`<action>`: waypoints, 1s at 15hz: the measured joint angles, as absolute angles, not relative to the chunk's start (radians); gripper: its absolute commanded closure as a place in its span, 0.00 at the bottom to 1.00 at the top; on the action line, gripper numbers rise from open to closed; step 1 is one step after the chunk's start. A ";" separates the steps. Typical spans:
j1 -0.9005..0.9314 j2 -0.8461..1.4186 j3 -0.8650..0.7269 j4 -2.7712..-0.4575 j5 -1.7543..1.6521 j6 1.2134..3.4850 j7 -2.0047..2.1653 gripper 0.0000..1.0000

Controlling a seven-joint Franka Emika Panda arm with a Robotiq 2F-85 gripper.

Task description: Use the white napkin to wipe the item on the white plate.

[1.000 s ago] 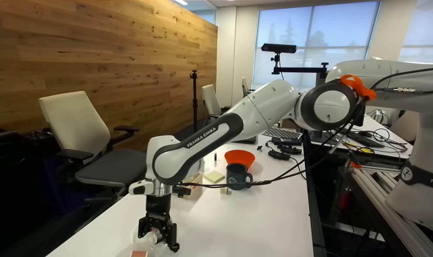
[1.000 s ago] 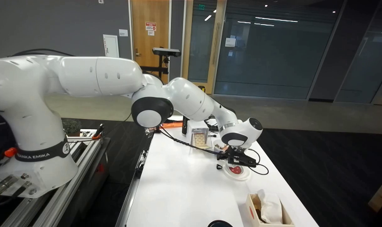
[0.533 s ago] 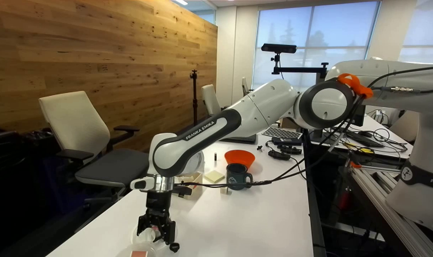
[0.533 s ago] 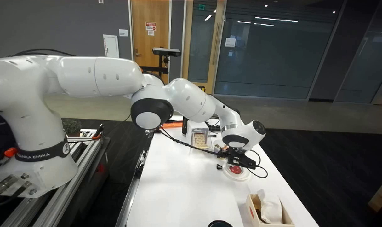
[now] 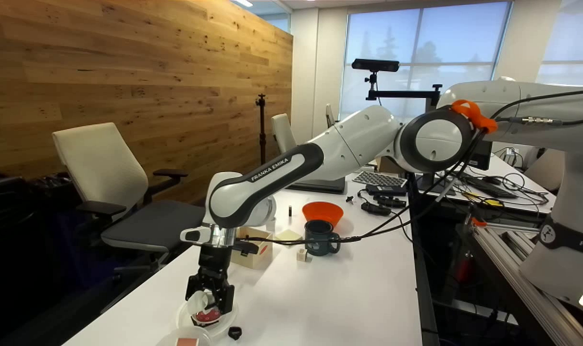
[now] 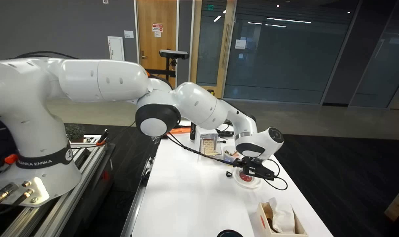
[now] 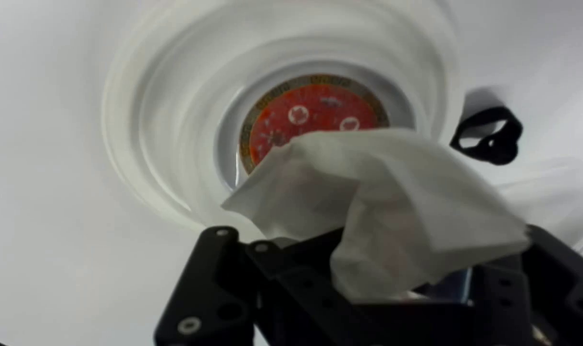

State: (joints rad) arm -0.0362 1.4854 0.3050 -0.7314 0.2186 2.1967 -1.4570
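The white plate [image 5: 231, 317] lies on the table under my gripper [image 5: 210, 302]; it also shows in an exterior view [image 6: 252, 187] and in the wrist view [image 7: 123, 110]. The item [image 7: 315, 108], a round red thing with a patterned brown rim, lies in the middle of the plate. It shows in both exterior views [image 5: 208, 315] [image 6: 245, 177]. The white napkin [image 7: 416, 192] hangs crumpled from my gripper, held between the fingers, and covers the item's near part in the wrist view. The napkin shows in an exterior view [image 5: 198, 302]. The fingertips are hidden behind it.
A small black ring-shaped piece [image 5: 234, 332] lies beside the plate. A clear container [image 5: 188, 336] stands close by. A tan box [image 6: 263, 219] with white paper [image 6: 283, 219] in it, a dark mug [image 5: 319, 240] and an orange bowl [image 5: 322, 212] stand farther along the table.
My gripper has risen a little above the plate and shifted slightly toward the tan box, with the napkin in it. More of the item now shows beneath it in an exterior view.
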 measured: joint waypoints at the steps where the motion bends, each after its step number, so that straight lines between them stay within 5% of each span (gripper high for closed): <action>1: -0.031 1.487 0.286 -0.733 0.217 2.200 -1.453 1.00; 15: 0.095 1.489 0.151 -0.760 0.139 2.276 -1.367 1.00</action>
